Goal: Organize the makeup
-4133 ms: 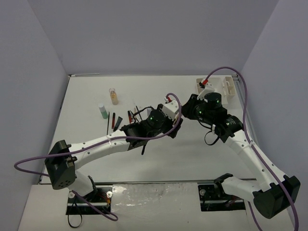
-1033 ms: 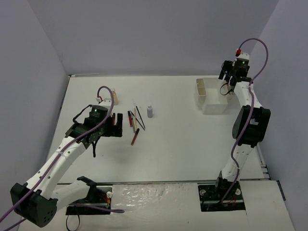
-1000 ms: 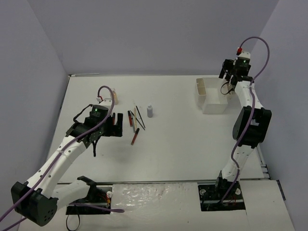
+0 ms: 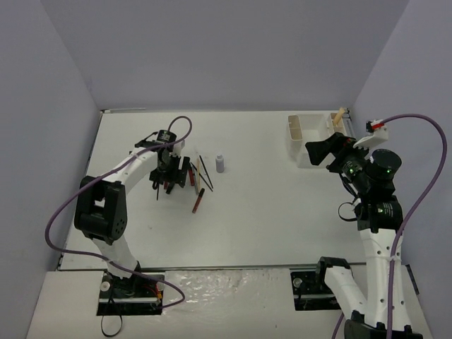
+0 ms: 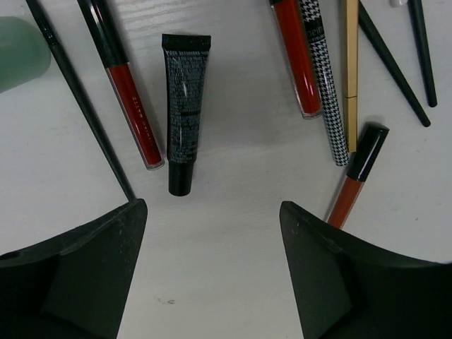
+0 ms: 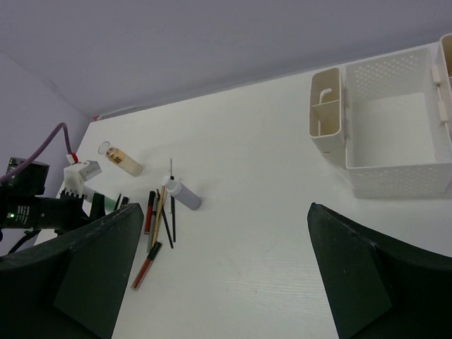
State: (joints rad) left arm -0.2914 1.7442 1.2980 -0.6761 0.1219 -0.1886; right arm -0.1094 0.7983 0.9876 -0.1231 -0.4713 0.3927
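Observation:
The makeup lies in a loose cluster on the white table. In the left wrist view I see a black tube (image 5: 185, 113), red tubes (image 5: 131, 92) (image 5: 296, 56), a checked pencil (image 5: 326, 85), a tan stick (image 5: 351, 70), thin black pencils (image 5: 81, 106) and the edge of a green bottle (image 5: 18, 42). My left gripper (image 5: 212, 268) (image 4: 173, 175) hovers open just above them, holding nothing. A grey-purple bottle (image 6: 185, 195) (image 4: 220, 164) and an amber bottle (image 6: 123, 159) lie nearby. My right gripper (image 6: 226, 275) (image 4: 321, 152) hangs open and empty, beside the box.
A white compartmented box (image 4: 314, 138) (image 6: 392, 134) stands at the back right, with a tan stick (image 4: 340, 115) upright at its far corner. One red tube (image 4: 198, 201) lies apart at the near side of the cluster. Grey walls enclose the table.
My left gripper has come down right over the cluster. My right arm has risen and moved to the near right side of the box.

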